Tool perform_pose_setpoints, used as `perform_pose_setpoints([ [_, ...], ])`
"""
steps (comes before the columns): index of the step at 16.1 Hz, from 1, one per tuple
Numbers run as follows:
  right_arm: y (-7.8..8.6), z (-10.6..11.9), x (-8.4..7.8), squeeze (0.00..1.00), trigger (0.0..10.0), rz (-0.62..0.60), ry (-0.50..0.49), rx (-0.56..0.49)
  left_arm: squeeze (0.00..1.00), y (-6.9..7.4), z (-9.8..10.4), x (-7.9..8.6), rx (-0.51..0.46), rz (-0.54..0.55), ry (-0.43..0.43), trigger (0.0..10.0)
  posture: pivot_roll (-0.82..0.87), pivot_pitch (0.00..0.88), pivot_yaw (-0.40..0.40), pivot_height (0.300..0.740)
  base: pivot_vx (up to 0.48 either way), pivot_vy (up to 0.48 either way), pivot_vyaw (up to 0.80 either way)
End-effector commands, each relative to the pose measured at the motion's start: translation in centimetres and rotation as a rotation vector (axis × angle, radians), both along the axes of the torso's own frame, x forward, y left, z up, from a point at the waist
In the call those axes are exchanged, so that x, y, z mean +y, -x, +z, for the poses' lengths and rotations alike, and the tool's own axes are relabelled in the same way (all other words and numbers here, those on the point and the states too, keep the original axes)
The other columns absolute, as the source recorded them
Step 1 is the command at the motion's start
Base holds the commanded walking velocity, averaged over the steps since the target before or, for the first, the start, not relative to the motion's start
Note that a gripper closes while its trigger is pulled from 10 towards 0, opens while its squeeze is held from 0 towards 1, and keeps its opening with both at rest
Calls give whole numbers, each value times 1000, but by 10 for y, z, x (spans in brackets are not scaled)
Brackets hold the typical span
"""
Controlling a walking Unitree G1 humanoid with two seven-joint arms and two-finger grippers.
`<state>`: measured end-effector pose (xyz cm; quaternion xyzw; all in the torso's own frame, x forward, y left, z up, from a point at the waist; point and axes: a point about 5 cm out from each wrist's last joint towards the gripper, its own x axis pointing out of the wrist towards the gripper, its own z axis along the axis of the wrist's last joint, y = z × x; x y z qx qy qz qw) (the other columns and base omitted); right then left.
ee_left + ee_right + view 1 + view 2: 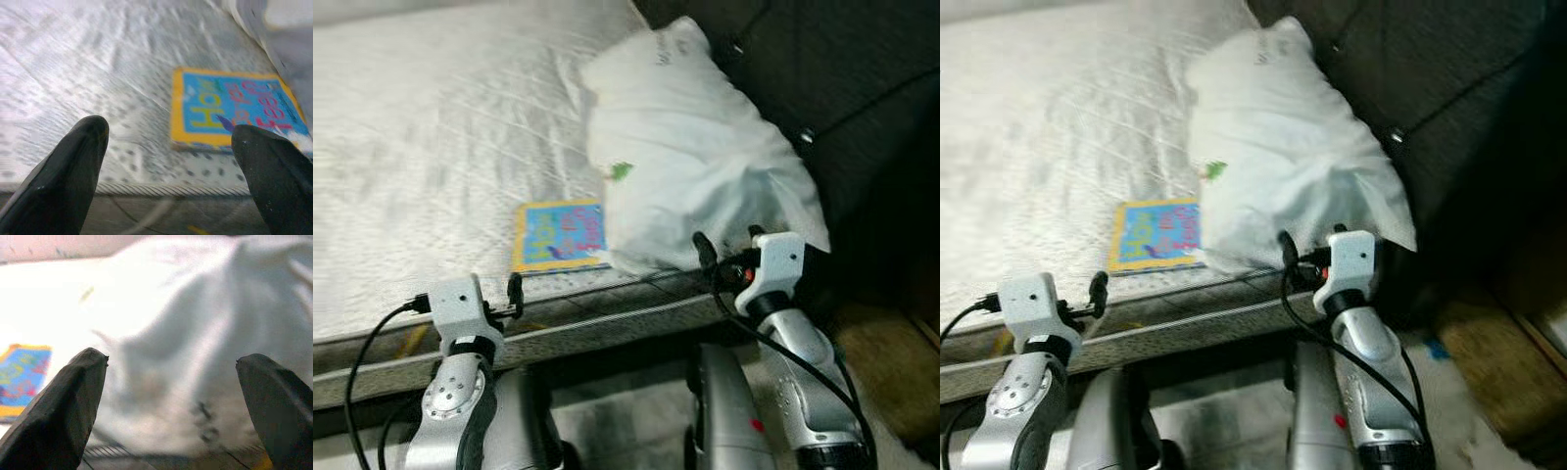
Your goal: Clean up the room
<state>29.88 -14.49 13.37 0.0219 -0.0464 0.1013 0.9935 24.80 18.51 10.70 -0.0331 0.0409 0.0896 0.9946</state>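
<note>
White quilted mattress [440,127] takes up most of what we see, bare of sheets, with its piped edge running just ahead of our two grippers. On its near right corner, against the dark upholstered headboard [862,88], lies a white pillow [695,166] — crumpled, its lower corner hanging over the mattress edge. Just beside it, and partly tucked under its near edge, lies a flat children's book [560,235] with a yellow border and a blue cover, close to the mattress edge.

Our right gripper [171,396] hangs at the pillow's lower corner with its fingers spread wide and nothing between them; the soft cloth is right in front of it. Our left gripper [171,161] is also spread wide and empty, low at the mattress edge, looking toward the book from a little to its left.

We judge the pillow to be the first thing to set right, and the risks follow from that. If the right gripper pinches only loose cover cloth, the filling may sag and the pillow slide off toward the floor. Dragging it could carry the book along — the pillow overlaps it — and tip it over the edge. For the left gripper, the thin book lies flat on a soft surface, so fingers may dig into the quilting or push the book away instead of getting under it.
</note>
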Motion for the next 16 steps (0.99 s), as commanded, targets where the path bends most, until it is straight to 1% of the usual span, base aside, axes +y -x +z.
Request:
perform_pose_setpoints([
  [1,-6,5,4,0,10000,-15,-88,-15,0,-2,9,10,-54,27,-44,10000,-127,0,86,513,0,0,0],
  [2,-12,10,7,0,10000,-20,-134,-27,0,-8,12,12,-73,37,-63,10000,-127,0,88,523,0,0,0],
  [4,-18,14,9,0,10000,-12,-126,-47,0,-14,16,12,-98,39,-67,10000,-127,0,98,548,0,0,0],
  [6,-23,15,6,0,10000,-26,-121,-56,0,-19,17,5,-113,6,-74,10000,-127,0,107,578,0,0,0],
  [10,-25,12,3,0,10000,-44,-122,-62,0,-20,9,-6,-108,-41,-69,10000,-137,0,119,628,0,0,0],
  [13,-26,11,0,0,10000,-58,-120,-69,0,-26,5,-7,-101,-48,-68,10000,-153,0,124,663,0,0,0],
  [16,-25,12,-7,0,10000,-80,-108,-77,0,-30,4,-6,-105,-47,-63,10000,-164,0,129,703,0,0,0],
])
